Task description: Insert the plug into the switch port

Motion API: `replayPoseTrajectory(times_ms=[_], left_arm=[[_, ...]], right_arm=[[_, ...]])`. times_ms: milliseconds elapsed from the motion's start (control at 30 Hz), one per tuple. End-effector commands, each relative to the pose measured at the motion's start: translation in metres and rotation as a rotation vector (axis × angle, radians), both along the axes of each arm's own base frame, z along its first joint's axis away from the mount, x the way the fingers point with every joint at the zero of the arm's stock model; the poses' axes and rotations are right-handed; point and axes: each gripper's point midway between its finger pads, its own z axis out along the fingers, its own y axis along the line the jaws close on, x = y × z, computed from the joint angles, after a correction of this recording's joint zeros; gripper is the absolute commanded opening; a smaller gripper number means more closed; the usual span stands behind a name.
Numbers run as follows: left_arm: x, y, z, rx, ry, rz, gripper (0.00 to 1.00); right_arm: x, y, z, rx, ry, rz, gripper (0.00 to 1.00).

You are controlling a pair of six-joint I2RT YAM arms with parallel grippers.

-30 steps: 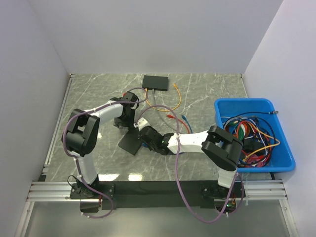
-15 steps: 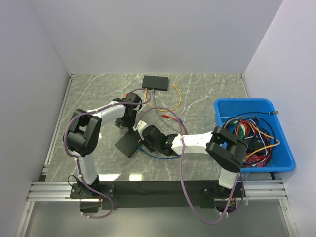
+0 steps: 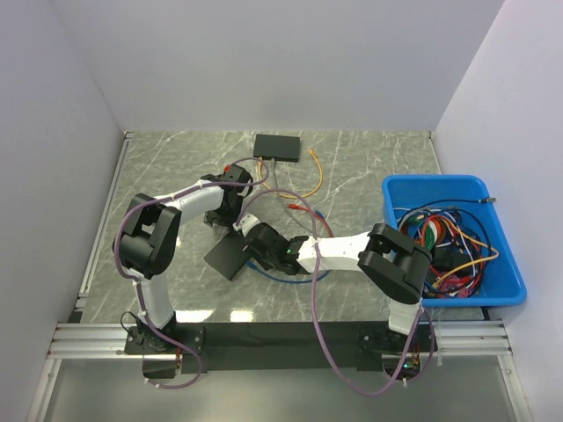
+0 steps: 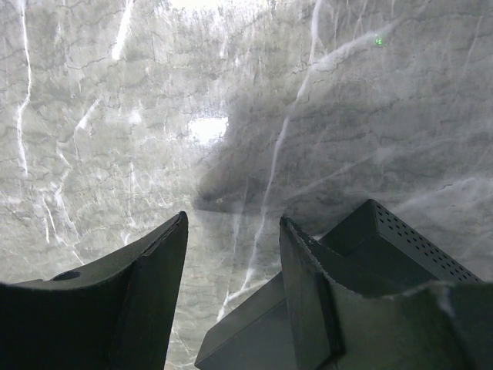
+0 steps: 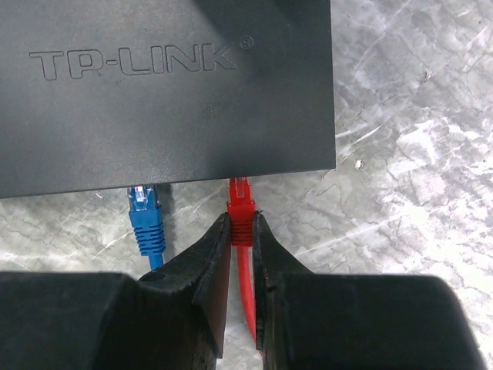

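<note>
Grey veined marble makes up the counter, and at its right edge sits a blue bin holding a loose tangle of cables in red, orange, black, white and green, some looped over one another up to the rim. Near the middle of the counter lies the switch, a flat black box with TP-LINK stamped in its top. The right hand is clenched on the red plug, its two fingers pinching the plug's boot from either side while the red lead runs back between them. The plug's tip meets the switch's near edge; whether it is seated in a port cannot be told from the wrist view. Just beside it, to the left along the same edge, a blue plug also points into the switch. The left hand is released, its fingers spread with bare marble and part of the switch showing between them, and it hangs just beside a corner of the switch; contact there cannot be judged. Far back on the counter lies a second box, also black, with an orange cable curling away from it.
</note>
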Motion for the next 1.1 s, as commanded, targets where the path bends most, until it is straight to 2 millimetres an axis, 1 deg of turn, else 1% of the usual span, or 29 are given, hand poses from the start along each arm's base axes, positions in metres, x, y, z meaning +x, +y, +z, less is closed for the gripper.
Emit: replayPoseTrajectory(times_ms=[0,100,133,233,267,333,367,400,433,533,733,800,833,1033,1067], left_arm=[[-0.036,-0.013,-0.026,-0.030,0.156,-0.047,0.57],[-0.037,-0.013,-0.026,-0.026,0.155,-0.047,0.57],[-0.037,-0.013,-0.027,-0.022,0.155,-0.051,0.57],[-0.037,-0.007,-0.028,0.009,0.152,-0.036,0.56],[-0.036,-0.006,-0.028,0.016,0.149,-0.032,0.56],[-0.037,-0.006,-0.029,0.020,0.153,-0.030,0.56],[-0.037,-0.005,-0.029,0.022,0.151,-0.026,0.56],[-0.037,-0.004,-0.029,0.026,0.150,-0.022,0.56],[-0.037,-0.004,-0.028,0.025,0.146,-0.022,0.56],[-0.039,-0.006,-0.028,0.019,0.150,-0.022,0.55],[-0.043,-0.013,-0.030,-0.011,0.164,-0.038,0.54],[-0.043,-0.016,-0.029,-0.022,0.164,-0.046,0.54],[-0.044,-0.017,-0.029,-0.026,0.166,-0.047,0.53],[-0.046,-0.017,-0.031,-0.015,0.168,-0.051,0.53],[-0.046,-0.019,-0.031,-0.016,0.168,-0.054,0.53]], right_arm=[[0.040,0.025,0.040,0.145,-0.123,-0.098,0.00],[0.044,0.026,0.048,0.155,-0.142,-0.110,0.00],[0.047,0.024,0.050,0.147,-0.152,-0.126,0.00],[0.052,0.023,0.061,0.143,-0.171,-0.141,0.00],[0.055,0.026,0.067,0.150,-0.177,-0.145,0.00],[0.057,0.025,0.064,0.121,-0.170,-0.152,0.00],[0.062,0.028,0.071,0.125,-0.183,-0.164,0.00],[0.063,0.029,0.072,0.123,-0.186,-0.164,0.00],[0.064,0.029,0.066,0.103,-0.177,-0.162,0.00],[0.066,0.034,0.067,0.109,-0.179,-0.153,0.00],[0.068,0.047,0.065,0.118,-0.170,-0.121,0.00],[0.072,0.051,0.070,0.127,-0.181,-0.125,0.00],[0.074,0.052,0.067,0.119,-0.183,-0.127,0.00],[0.083,0.063,0.082,0.135,-0.221,-0.121,0.00],[0.082,0.069,0.087,0.147,-0.219,-0.098,0.00]])
